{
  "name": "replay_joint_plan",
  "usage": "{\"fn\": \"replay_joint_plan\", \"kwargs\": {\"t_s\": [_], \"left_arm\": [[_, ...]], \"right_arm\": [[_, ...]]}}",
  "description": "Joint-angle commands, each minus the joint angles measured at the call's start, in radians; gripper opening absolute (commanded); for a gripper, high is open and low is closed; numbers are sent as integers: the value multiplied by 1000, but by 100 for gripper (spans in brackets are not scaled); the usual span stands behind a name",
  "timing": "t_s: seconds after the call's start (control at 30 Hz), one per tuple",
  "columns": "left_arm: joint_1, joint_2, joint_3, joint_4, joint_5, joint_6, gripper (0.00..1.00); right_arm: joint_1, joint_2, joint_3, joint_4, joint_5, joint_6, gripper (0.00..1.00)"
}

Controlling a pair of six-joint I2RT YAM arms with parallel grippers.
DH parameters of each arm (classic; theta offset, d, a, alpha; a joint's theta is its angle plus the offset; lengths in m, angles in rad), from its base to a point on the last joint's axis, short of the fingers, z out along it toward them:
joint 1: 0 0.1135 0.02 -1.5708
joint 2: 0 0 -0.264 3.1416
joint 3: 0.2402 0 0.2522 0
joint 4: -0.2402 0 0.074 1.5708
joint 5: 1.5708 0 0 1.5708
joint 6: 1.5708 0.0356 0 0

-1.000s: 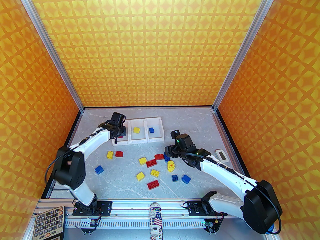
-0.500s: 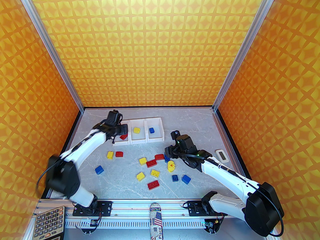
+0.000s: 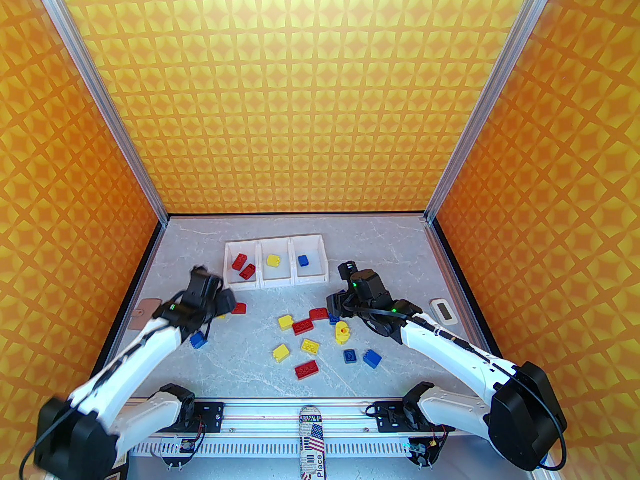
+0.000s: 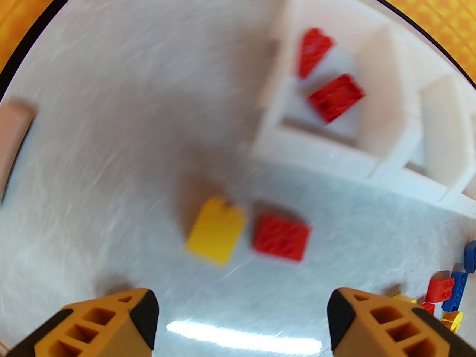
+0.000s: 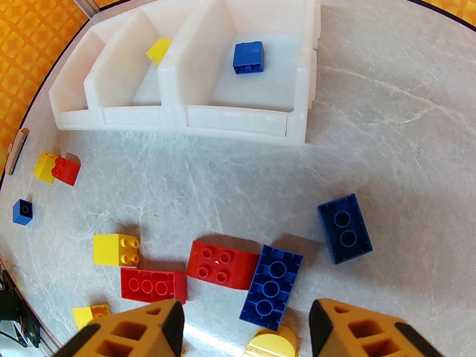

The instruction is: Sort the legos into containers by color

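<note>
The containers (image 3: 276, 283) are three joined white bins at the back. The left bin holds two red legos (image 3: 242, 266), the middle one a yellow lego (image 3: 273, 260), the right one a blue lego (image 3: 302, 260). Several red, yellow and blue legos lie scattered in front, such as a red brick (image 3: 306, 369). My left gripper (image 3: 225, 303) (image 4: 243, 311) is open and empty, just short of a yellow lego (image 4: 215, 231) and a red lego (image 4: 280, 236). Over by the centre cluster, my right gripper (image 3: 334, 310) (image 5: 245, 322) is open above a blue brick (image 5: 271, 286) beside a red arch (image 5: 221, 264).
A small white device (image 3: 444, 312) lies at the right edge and a tan tag (image 3: 145, 313) at the left edge. Orange patterned walls close three sides. A stickered object (image 3: 312, 443) sits on the front rail.
My left gripper opened over the left bin, leaving a second red lego there, then swung back toward me to the table's left side. The right arm barely moved.
</note>
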Motion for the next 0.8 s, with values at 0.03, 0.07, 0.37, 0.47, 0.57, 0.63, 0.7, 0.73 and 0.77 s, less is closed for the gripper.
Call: {"fn": "replay_joint_plan", "kwargs": {"t_s": [0.03, 0.07, 0.37, 0.47, 0.57, 0.63, 0.7, 0.73, 0.77], "left_arm": [[-3, -92, -51, -96, -67, -149, 82], [-5, -107, -61, -113, -71, -167, 83], [-2, -172, -76, -275, -122, -279, 86], [-2, -131, -86, -271, -115, -293, 88], [-2, -89, -96, -266, -97, -302, 90], [0, -82, -111, -273, -97, -321, 89], [13, -104, -140, -258, -98, -329, 90], [22, -111, -155, -241, -94, -330, 90], [31, -116, -173, -218, -82, -329, 90]], "right_arm": [[3, 16, 2, 35, -17, 1, 61], [3, 20, 4, 35, -21, 0, 61], [3, 18, -13, 35, -25, -8, 61], [3, 15, -14, 37, -22, -10, 61], [3, 9, -16, 30, -16, -13, 61], [3, 2, -22, 31, -13, -12, 61], [3, -8, -25, 28, -8, -14, 61], [3, -12, -28, 29, -8, -13, 61], [4, -18, -31, 33, -10, -12, 61]]}}
